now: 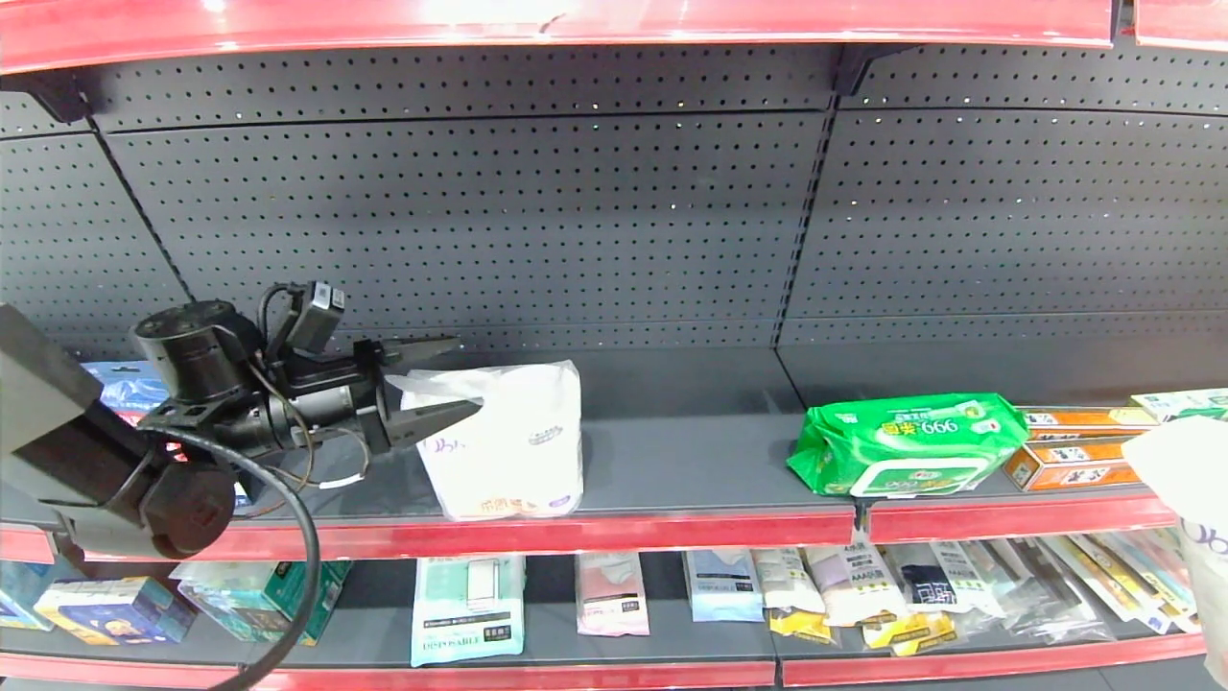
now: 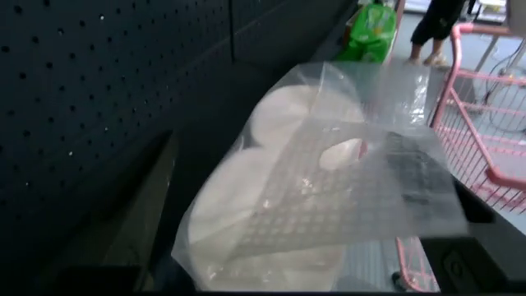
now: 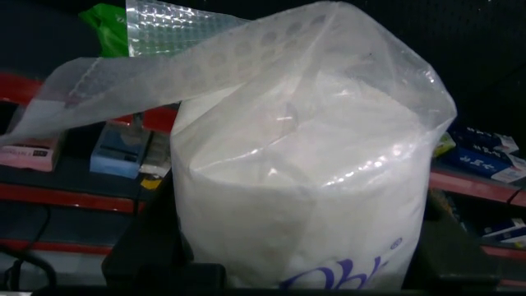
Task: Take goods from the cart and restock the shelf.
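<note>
Left gripper [image 1: 436, 384] at roll pack [image 1: 508, 441], jaws apart.
Pack stands upright on the shelf [image 1: 672, 530], immediately right of this gripper, loose top flap lying in the gap. Right gripper [image 3: 296, 263] clamped on second roll pack [image 3: 304, 164], farther right.

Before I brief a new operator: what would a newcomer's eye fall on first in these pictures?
The left gripper, open, flanks the plastic flap of a white roll pack standing at the front edge of the middle shelf. To its right lies a green wipes pack. The right gripper holds a second roll pack at the head view's right edge.
</note>
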Controlling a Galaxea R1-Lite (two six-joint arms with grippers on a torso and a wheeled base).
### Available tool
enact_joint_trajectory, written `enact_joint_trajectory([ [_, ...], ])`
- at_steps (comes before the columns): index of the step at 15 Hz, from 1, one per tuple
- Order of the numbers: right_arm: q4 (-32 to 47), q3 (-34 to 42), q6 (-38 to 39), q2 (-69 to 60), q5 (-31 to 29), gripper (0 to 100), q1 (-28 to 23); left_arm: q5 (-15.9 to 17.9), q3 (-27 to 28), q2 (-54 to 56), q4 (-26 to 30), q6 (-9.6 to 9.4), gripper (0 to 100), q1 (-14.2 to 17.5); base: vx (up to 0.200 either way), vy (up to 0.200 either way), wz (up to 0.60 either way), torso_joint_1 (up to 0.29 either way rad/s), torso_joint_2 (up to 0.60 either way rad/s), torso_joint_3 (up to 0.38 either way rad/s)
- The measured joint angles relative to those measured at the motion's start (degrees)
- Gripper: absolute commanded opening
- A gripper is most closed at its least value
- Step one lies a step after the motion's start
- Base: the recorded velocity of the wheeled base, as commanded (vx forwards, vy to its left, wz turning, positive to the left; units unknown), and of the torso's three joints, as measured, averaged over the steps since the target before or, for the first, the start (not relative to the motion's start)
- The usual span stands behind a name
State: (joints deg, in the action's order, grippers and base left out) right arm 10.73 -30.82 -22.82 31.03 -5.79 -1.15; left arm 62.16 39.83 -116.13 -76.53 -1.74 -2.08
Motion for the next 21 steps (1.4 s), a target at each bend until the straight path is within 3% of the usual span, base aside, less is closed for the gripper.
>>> enact_joint_trajectory([
  [2, 0.02, -0.07, -0.02, 0.26, 0.0, 0, 0.0, -0.46, -0.17, 1.3, -2.22, 3.33, 100, -0.02, 0.0, 0.0, 0.0, 0.0, 0.0, 0.0],
  [3, -0.06, -0.22, -0.02, 0.39, 0.02, 0, 0.0, -2.35, 0.05, 1.66, -3.44, 4.58, 100, -0.02, 0.0, 0.0, 0.0, 0.0, 0.0, 0.0],
  [5, -0.04, -0.21, -0.02, 0.59, 0.13, 0, 0.05, -9.58, 0.77, 2.18, -4.75, 7.35, 100, -0.26, 0.0, 0.0, 0.0, 0.0, 0.0, 0.0],
  [8, -0.02, 0.43, 0.0, 0.69, 0.33, 0, 0.16, -15.38, 1.6, 4.35, -5.0, 11.56, 100, -1.16, 0.0, 0.0, 0.0, 0.0, 0.0, 0.0],
  [12, -0.06, 0.39, 0.13, 1.44, 0.51, 0, 0.44, -23.0, 1.82, 9.76, 0.01, 13.46, 100, -1.22, 0.0, 0.0, 0.0, 0.0, 0.0, 0.0],
  [14, -0.13, 0.11, 0.22, 2.01, 0.67, 0, 0.49, -27.56, 1.87, 11.19, 0.57, 13.37, 100, -1.13, 0.0, 0.0, 0.0, 0.0, 0.0, 0.0],
  [16, -0.17, 0.0, 0.3, 2.55, 1.77, 0, 0.52, -36.49, 1.79, 11.8, 2.44, 11.24, 100, -1.07, 0.0, 0.0, 0.0, 0.0, 0.0, 0.0],
  [18, -0.17, -0.05, 0.68, 3.06, 2.57, 0, 0.52, -51.27, 1.77, 12.19, 6.36, 8.34, 100, -1.02, 0.0, 0.0, 0.0, 0.0, 0.0, 0.0],
  [19, -0.33, -0.05, 0.74, 3.28, 3.08, 0, 0.52, -55.67, 1.77, 12.54, 8.81, 7.35, 100, -1.05, 0.0, 0.0, 0.0, 0.0, 0.0, 0.0],
  [20, -0.94, -0.07, 0.9, 3.49, 4.13, 0, 0.52, -58.0, 1.77, 13.26, 12.62, 7.07, 100, -1.11, 0.0, 0.0, 0.0, 0.0, 0.0, 0.0],
  [21, -1.73, -0.07, 1.15, 3.67, 5.14, 0, 0.52, -60.75, 2.06, 15.08, 19.31, 7.16, 100, -1.27, 0.0, 0.0, 0.0, 0.0, 0.0, 0.0],
])
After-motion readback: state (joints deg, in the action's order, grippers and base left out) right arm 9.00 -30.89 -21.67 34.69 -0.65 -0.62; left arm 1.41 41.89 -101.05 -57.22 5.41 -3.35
